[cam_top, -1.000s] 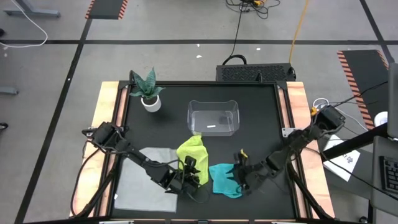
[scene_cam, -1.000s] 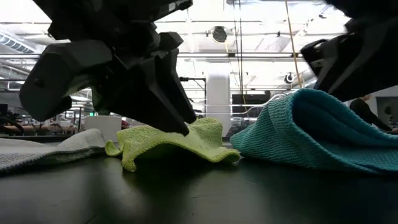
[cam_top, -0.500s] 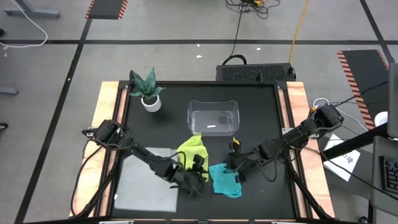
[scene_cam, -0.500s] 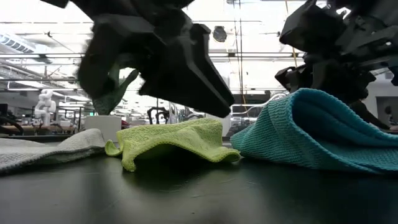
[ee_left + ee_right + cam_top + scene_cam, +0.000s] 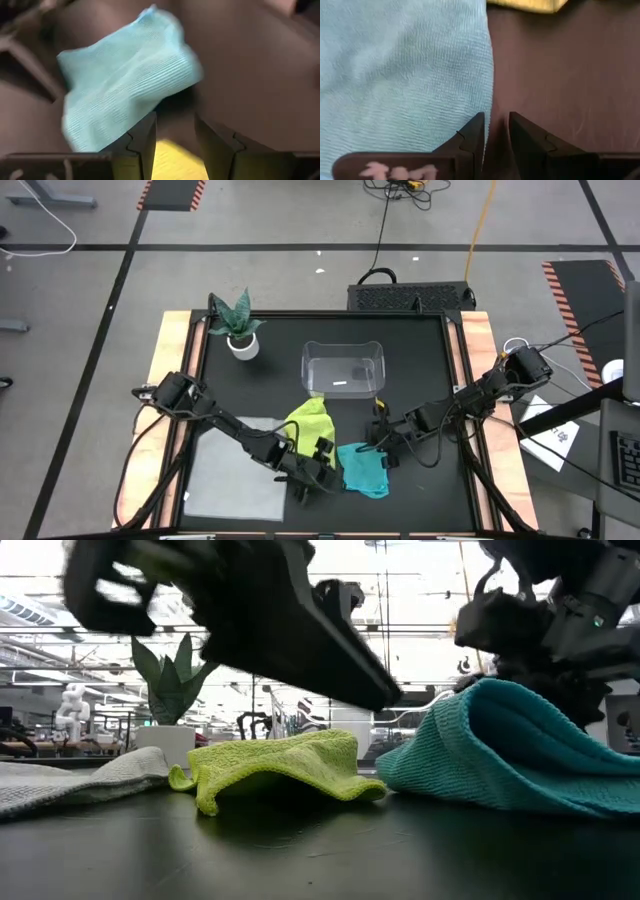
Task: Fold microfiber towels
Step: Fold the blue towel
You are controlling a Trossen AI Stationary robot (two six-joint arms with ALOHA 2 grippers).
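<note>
The yellow-green towel [image 5: 308, 420] lies crumpled near the table's middle, and the teal towel [image 5: 362, 470] is heaped to its right. The light grey towel [image 5: 232, 475] is spread flat at the near left. My left gripper [image 5: 325, 472] hangs open over the yellow-green towel's near right corner and points at the teal towel [image 5: 125, 80]. In the low view its finger [image 5: 380, 695] is clear of the yellow-green towel [image 5: 280, 765]. My right gripper [image 5: 496, 135] stands narrowly open at the teal towel's far edge [image 5: 480, 75], with bare table showing in the gap. My right gripper stands slanting down at the teal towel's far edge [image 5: 485, 100], with one finger [image 5: 472, 137] beside the cloth. Whether that finger touches the towel, I cannot tell. Nothing lies between the fingers.
A clear plastic bin [image 5: 343, 370] stands behind the towels at the centre. A potted plant [image 5: 238, 330] stands at the far left. Black tabletop shows free at the near right [image 5: 430, 490] and in front of the towels.
My left gripper has lifted off the yellow-green towel and swung to the right, toward the teal towel. My right gripper has drawn back from the teal towel's near part toward the table's far edge and has tipped. Both towels lie as before.
</note>
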